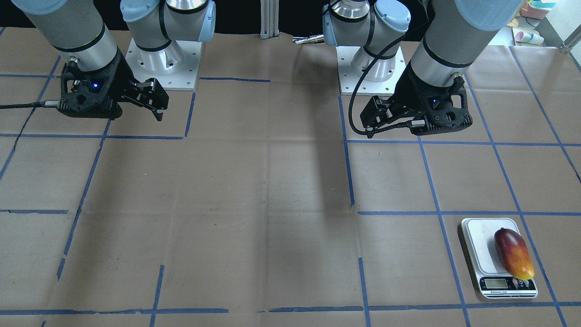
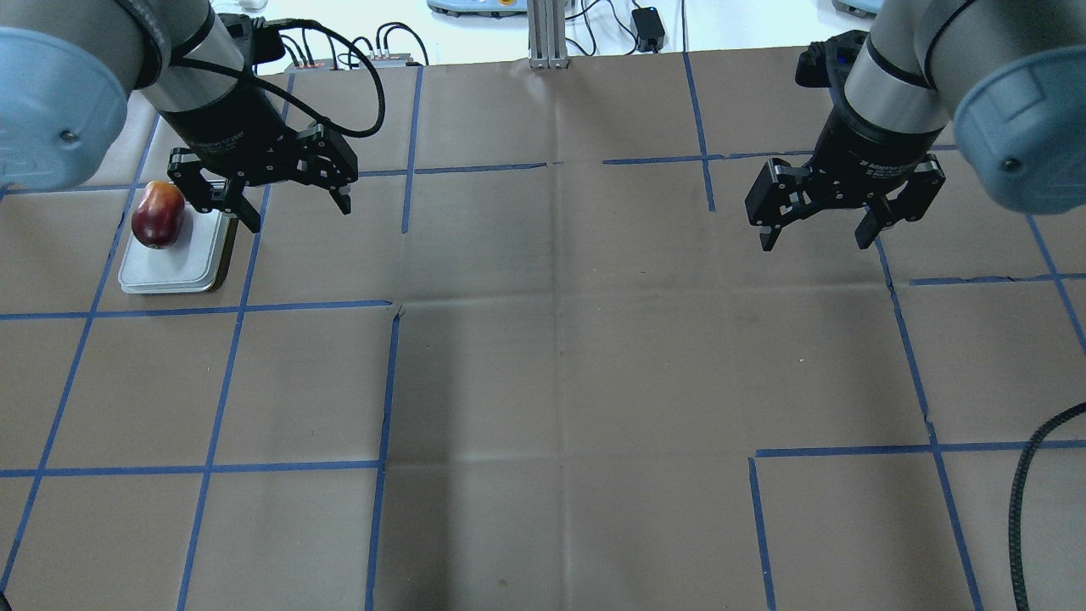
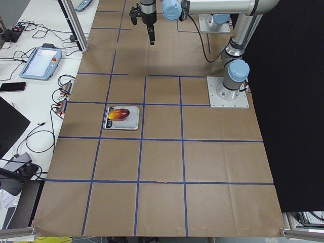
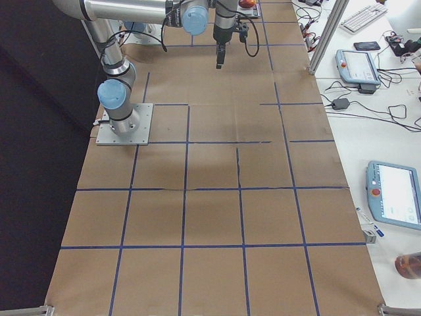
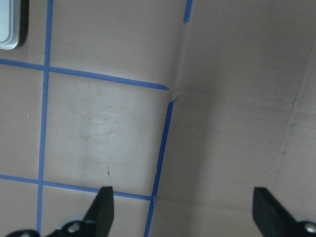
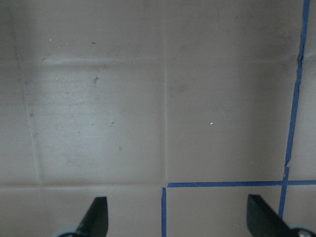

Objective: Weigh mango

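Observation:
The mango [image 1: 513, 254], dark red shading to orange-yellow, lies on the white scale [image 1: 476, 240], along its edge and reaching over the display end. It also shows in the overhead view [image 2: 158, 214] and the exterior left view [image 3: 120, 114]. My left gripper [image 2: 299, 216] is open and empty, raised above the table well away from the scale [image 2: 182, 273]. The left wrist view [image 5: 182, 202] shows only a corner of the scale [image 5: 10, 24]. My right gripper [image 2: 814, 244] is open and empty, raised far across the table from the mango.
The table is covered in brown paper with a blue tape grid [image 2: 386, 382]. Both arm bases [image 1: 163, 61] stand at the robot's edge. Tablets and cables [image 3: 40, 63] lie on a side bench beyond the far edge.

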Controlling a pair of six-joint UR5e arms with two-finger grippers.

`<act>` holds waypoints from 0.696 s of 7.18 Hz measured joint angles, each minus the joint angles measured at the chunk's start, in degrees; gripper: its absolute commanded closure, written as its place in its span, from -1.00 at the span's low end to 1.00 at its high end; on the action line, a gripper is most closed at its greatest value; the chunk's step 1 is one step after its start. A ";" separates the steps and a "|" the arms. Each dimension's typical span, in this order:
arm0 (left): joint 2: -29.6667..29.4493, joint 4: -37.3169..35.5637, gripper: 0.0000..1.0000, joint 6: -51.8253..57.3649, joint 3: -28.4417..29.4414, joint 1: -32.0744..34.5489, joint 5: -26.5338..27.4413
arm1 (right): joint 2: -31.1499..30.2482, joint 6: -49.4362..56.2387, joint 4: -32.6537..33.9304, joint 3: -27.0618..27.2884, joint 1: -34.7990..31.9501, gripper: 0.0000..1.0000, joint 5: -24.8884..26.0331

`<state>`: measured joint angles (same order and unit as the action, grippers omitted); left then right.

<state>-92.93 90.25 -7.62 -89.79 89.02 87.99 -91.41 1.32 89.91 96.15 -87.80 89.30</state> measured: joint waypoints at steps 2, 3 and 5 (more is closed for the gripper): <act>0.12 -0.10 -0.98 3.17 -0.31 1.43 0.73 | 0.00 0.00 0.00 0.00 0.00 -1.00 0.00; 0.38 -0.14 -0.98 6.28 -0.41 1.61 0.93 | 0.00 0.00 0.00 0.00 0.00 -1.00 0.00; 0.40 -0.12 -0.98 10.71 -0.46 1.67 1.67 | 0.00 0.00 0.00 0.00 0.00 -1.00 0.00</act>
<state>-92.53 90.13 3.09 -90.24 90.69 89.67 -91.41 1.32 89.91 96.15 -87.80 89.30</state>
